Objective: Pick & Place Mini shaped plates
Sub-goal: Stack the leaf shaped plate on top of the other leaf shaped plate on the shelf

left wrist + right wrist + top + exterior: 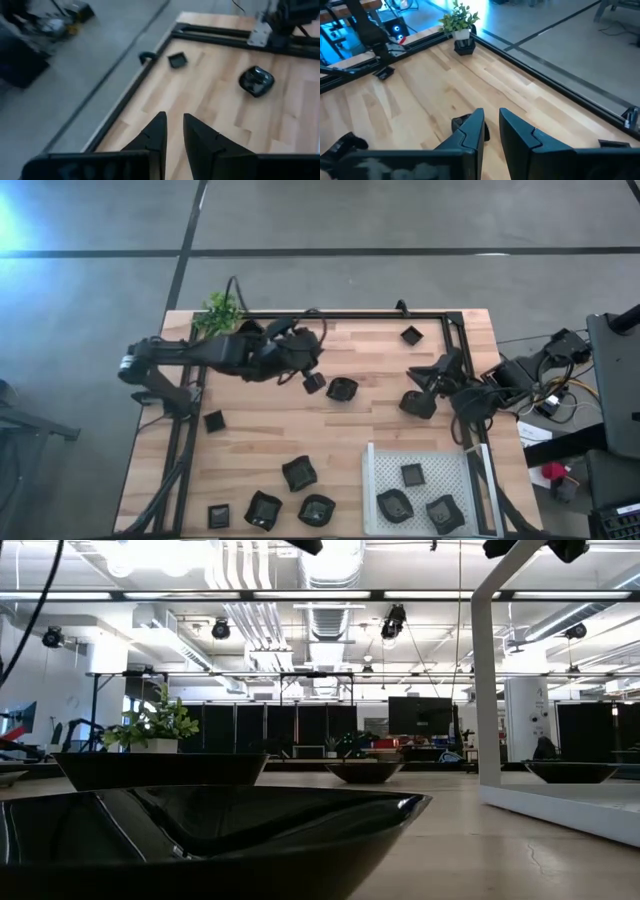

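Two grippers, left gripper (312, 376) nearly closed, empty, beside plate (342, 389), right gripper (425, 392) seemingly narrow over another.

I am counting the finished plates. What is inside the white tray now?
The high view shows three black plates in the white tray: a square one, a rounded one and another. Nothing covers them; whether anything lies beneath them cannot be seen.

Small black raised-rim dishes (299, 472) lie scattered on the light wooden counter (260, 430). Three sit in the white perforated tray (378, 475) at the near right. The left end effector (314, 377) hovers mid-counter beside a small green plant (220, 310); the right end effector (420, 395) sits above a dish.
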Controlling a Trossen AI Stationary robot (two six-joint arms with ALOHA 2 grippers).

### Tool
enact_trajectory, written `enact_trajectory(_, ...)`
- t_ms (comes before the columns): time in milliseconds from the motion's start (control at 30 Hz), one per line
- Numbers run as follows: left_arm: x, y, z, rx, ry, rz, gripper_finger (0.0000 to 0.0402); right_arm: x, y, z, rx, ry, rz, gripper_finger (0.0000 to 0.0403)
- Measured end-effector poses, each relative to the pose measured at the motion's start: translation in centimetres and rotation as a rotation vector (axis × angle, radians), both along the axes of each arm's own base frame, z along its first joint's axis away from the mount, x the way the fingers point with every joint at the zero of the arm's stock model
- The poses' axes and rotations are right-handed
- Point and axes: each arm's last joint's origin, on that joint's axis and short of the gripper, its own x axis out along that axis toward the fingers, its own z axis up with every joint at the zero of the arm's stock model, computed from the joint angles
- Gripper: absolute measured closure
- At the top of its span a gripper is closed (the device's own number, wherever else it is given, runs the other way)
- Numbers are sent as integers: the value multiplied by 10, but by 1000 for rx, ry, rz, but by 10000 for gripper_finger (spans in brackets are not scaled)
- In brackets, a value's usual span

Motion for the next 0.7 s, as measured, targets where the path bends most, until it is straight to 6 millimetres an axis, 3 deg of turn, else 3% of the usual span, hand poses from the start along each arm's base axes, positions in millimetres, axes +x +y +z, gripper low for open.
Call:
enact_trajectory(433, -51, -6, -16, -88, -98, 130, 344, 22, -22, 4, 25, 26, 41, 346)
enact_trajectory(700, -79, -7, -26, -168, -197, 174, 344, 47, -44, -10, 114, 134, 84, 346)
